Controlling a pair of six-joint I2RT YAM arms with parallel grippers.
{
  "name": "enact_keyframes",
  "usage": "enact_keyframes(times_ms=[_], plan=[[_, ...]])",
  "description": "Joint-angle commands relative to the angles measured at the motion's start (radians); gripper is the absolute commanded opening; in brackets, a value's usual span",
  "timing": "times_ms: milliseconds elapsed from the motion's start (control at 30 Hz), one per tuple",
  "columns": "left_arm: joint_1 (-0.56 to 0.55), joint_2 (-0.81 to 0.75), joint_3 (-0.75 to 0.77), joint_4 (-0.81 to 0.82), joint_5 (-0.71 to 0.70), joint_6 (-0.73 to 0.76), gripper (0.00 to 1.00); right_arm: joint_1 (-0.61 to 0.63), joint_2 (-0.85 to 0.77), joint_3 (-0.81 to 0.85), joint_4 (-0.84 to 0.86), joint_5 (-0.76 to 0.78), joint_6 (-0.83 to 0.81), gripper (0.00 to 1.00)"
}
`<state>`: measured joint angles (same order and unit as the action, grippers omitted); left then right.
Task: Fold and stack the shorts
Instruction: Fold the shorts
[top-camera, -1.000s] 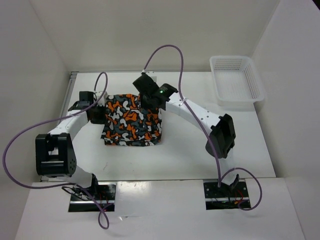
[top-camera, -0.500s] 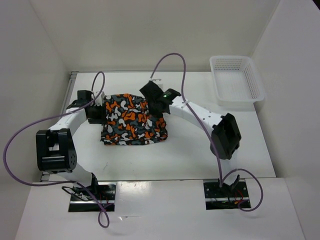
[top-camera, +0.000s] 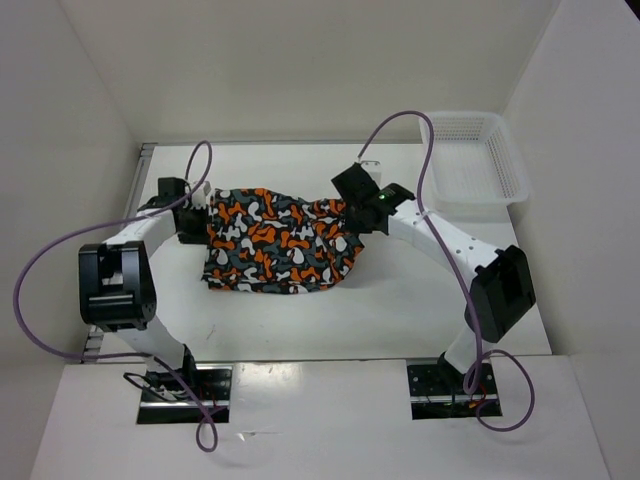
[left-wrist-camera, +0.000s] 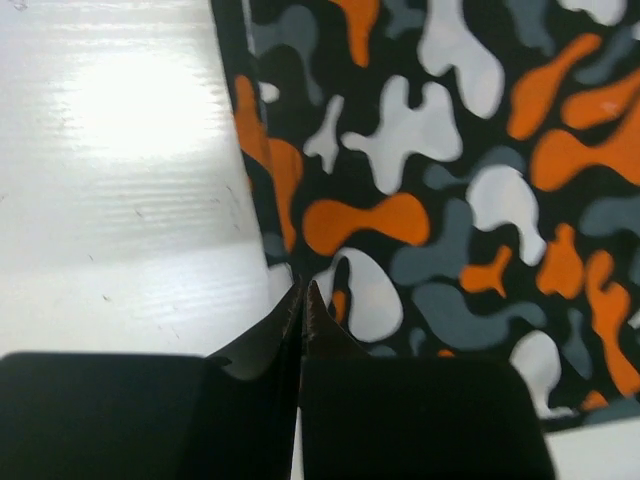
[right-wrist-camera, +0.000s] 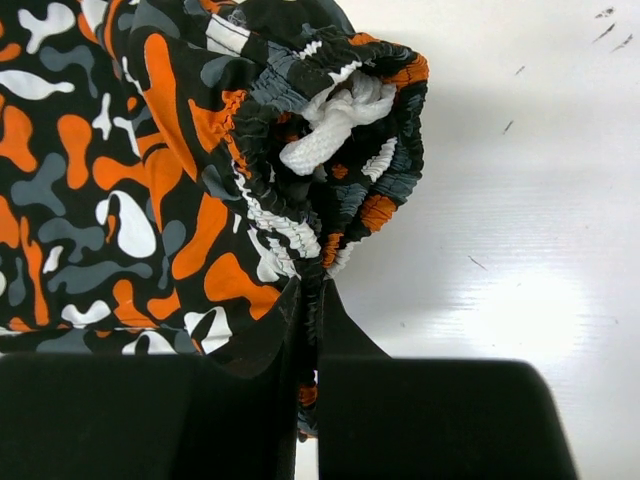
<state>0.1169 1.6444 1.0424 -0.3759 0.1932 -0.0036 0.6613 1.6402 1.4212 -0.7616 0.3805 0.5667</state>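
Rightward is where the right gripper (top-camera: 352, 207) has swung since a second ago, toward the right edge of the counter (top-camera: 420, 300), dragging one end of the shorts (top-camera: 280, 245) with it. The cloth, bunched into a narrow block before, is now drawn out wide between the two arms. The left gripper (top-camera: 198, 215) has stayed near the far left corner.

The camouflage shorts lie on the far left half of the counter, closer to the far edge than the near one. Their upper edge lies slack and wavy, and the rest sags toward the near edge in soft folds.

In the right wrist view the right gripper (right-wrist-camera: 308, 300) has its fingers pressed together on the gathered elastic waistband (right-wrist-camera: 262, 215), with fabric showing in the slit between them. A white drawstring (right-wrist-camera: 335, 125) is bunched just above. In the left wrist view the left gripper (left-wrist-camera: 303, 298) is closed, holding nothing, just over the shorts' edge.

The counter is white and glossy, with a bright patch of glare and a few small dark scuffs. A white mesh basket (top-camera: 472, 165) sits at the far right corner, well apart from the shorts. Plain white walls (top-camera: 300, 60) close in the left, far and right edges. Purple cables (top-camera: 60, 270) loop from both arms
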Motion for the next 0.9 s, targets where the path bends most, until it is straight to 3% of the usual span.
enact_keyframes(times_ms=[0,133,300,567,867], plan=[[0.012,0.055,0.062,0.042,-0.052,0.004,0.0,0.003,-0.039,-0.011,0.027,0.029,-0.002,0.0],[0.023,0.135,0.117,0.069,-0.074,0.004,0.0,0.003,-0.039,-0.011,0.027,0.029,-0.002,0.0],[0.023,0.182,0.078,0.12,-0.048,0.004,0.0,-0.015,-0.049,-0.011,0.027,0.029,-0.002,0.0],[-0.124,0.187,-0.001,0.149,-0.074,0.004,0.0,-0.065,-0.08,-0.053,0.027,0.009,-0.021,0.0],[-0.198,0.128,-0.045,0.137,-0.035,0.004,0.0,-0.152,-0.14,-0.064,0.004,0.028,-0.074,0.0]])
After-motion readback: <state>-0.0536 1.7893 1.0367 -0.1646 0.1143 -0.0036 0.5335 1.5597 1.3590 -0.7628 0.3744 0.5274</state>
